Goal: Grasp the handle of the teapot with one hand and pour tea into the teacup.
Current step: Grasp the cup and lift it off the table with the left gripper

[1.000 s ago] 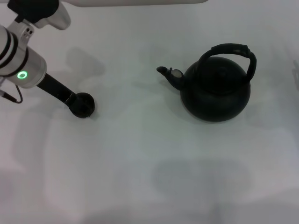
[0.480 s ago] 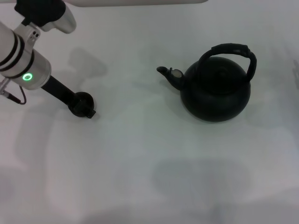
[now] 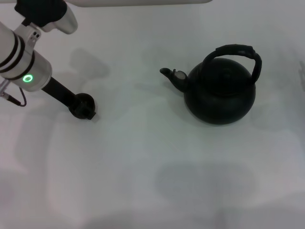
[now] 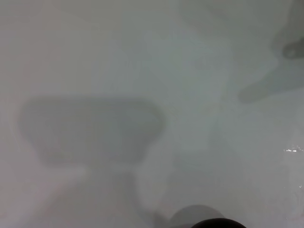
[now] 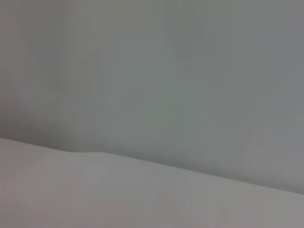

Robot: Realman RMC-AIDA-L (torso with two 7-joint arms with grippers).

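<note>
honestly the risk here is the teacup (image 3: 84,106) getting knocked or dragged; the left gripper (image 3: 81,107) sits right at it on the worktop (image 3: 143,157), and any sideways nudge could tip such a tiny thing. can't tell if the jaws are clenched on it or released; they blend into the cup. left arm reaches in from the far left edge, angled down toward the cup. teapot (image 3: 219,93) stands upright well apart to the right, spout facing the cup, handle (image 3: 236,51) arched on top, untouched; right gripper isn't visible.
</note>
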